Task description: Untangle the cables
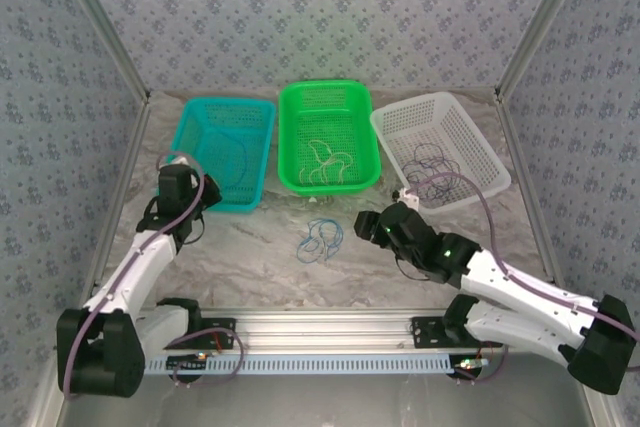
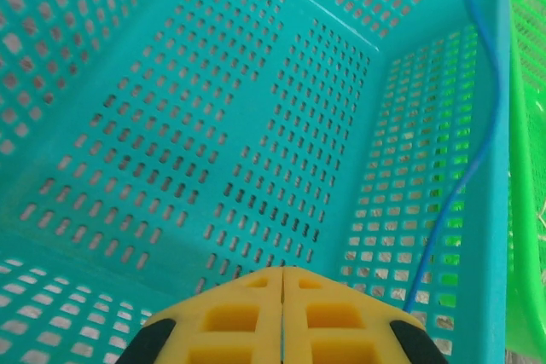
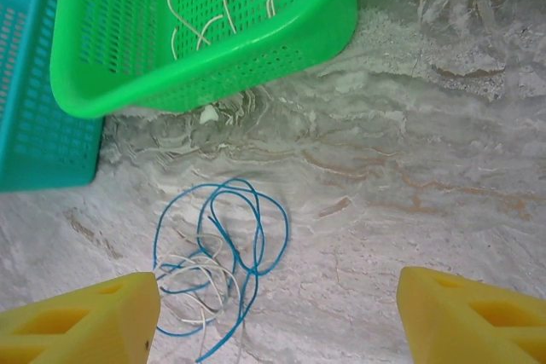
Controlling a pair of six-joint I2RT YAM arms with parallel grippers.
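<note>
Judging by cables [image 1: 325, 162] lying in three baskets [image 1: 325, 85], you're mostly done, yet a blue-and-cream tangle [image 3: 217, 266] waits on the worktop [image 3: 426, 168] beneath your open right pincer [image 3: 277, 291], left pincer [image 2: 281, 283] closed on a blue cable.

Tangle [image 3: 217, 266] in front of green basket [image 3: 256, 49]: bottom strands cropped by frame, left side behind a finger [image 3: 94, 317] of right gripper [image 3: 277, 309]. Overhead its crossings are too small to sort. Left of green basket, blue cable [image 2: 495, 117] exits frame top. Right of it, dark cables [image 1: 435, 172]: count unreadable.
</note>
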